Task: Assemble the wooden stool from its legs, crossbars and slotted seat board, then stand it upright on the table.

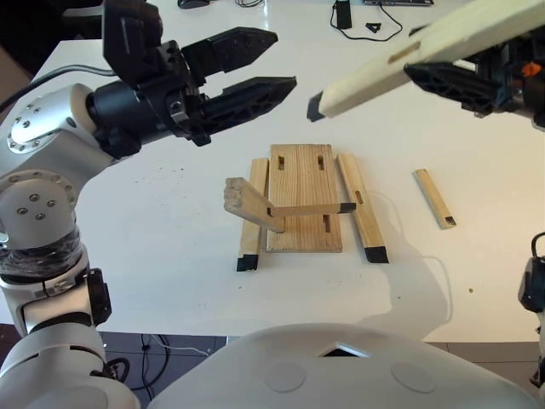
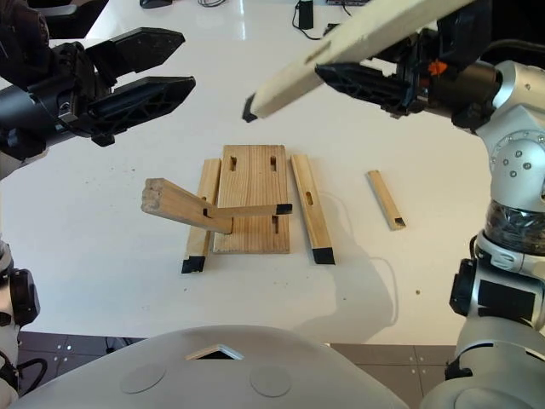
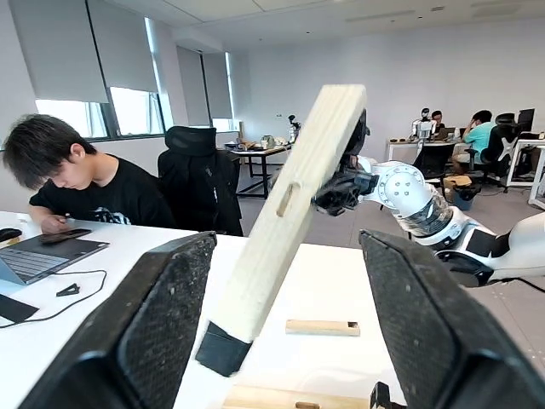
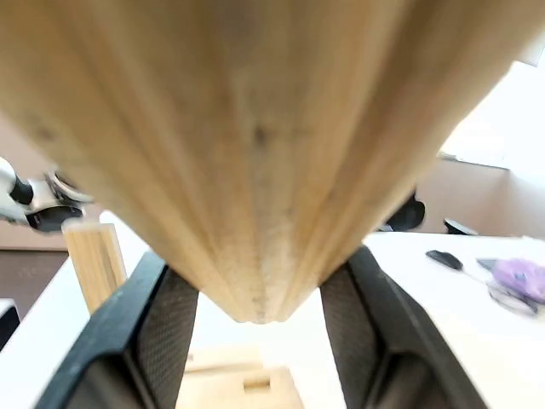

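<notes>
The slotted seat board [image 1: 304,198] lies flat mid-table. One black-capped leg [image 1: 252,230] lies along its left side and another [image 1: 362,207] along its right. A third leg [image 1: 249,204] tilts up off the board's left side, joined to a crossbar [image 1: 311,208] lying across the board. A short crossbar [image 1: 434,198] lies alone to the right. My right gripper [image 2: 362,81] is shut on a pale slotted leg [image 1: 409,55], held high over the table, its black cap toward my left gripper [image 1: 281,60]. That gripper hangs open and empty above the table's left part; its finger [image 3: 145,332] frames the held leg [image 3: 289,221].
Cables and small black items [image 1: 366,24] lie at the table's far edge. A laptop [image 3: 47,256] rests on the far side. The white table [image 1: 128,256] has bare surface left of the parts and along its front edge.
</notes>
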